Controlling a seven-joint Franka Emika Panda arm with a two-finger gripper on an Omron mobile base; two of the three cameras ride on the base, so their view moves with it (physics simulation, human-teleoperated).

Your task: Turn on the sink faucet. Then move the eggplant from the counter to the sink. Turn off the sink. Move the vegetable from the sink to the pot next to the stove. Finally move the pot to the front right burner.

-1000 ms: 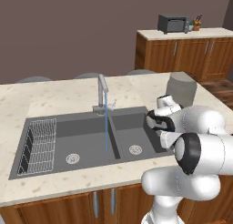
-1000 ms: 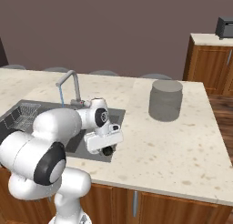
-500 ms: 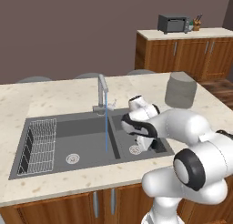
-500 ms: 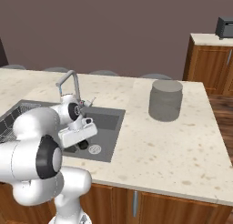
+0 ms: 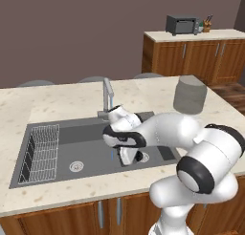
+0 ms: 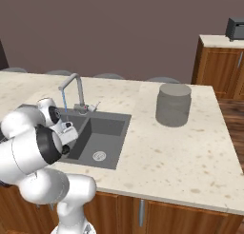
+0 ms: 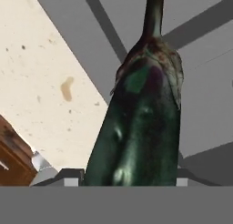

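My gripper (image 5: 126, 157) hangs low over the dark grey sink (image 5: 81, 133), by the divider between its basins, and is shut on the eggplant (image 7: 141, 123). In the hand view the dark, glossy eggplant rises from between my fingers, its stem pointing away over the basin floor. The grey faucet (image 5: 107, 93) stands just behind my hand, and a thin blue stream of water falls from its spout (image 6: 64, 101). My hand (image 6: 66, 131) sits left of the right basin's drain (image 6: 99, 155). Beige counter (image 5: 57, 100) surrounds the sink. The pot and the stove are out of view.
A wire rack (image 5: 43, 145) lies in the left basin. A grey ribbed cylinder (image 5: 190, 94) stands on the counter to the right of the sink. Brown cabinets with a small oven (image 5: 182, 24) stand at the back right.
My arm has swung left from the sink's right edge to over the middle of the sink, carrying the eggplant with it. The water keeps running.
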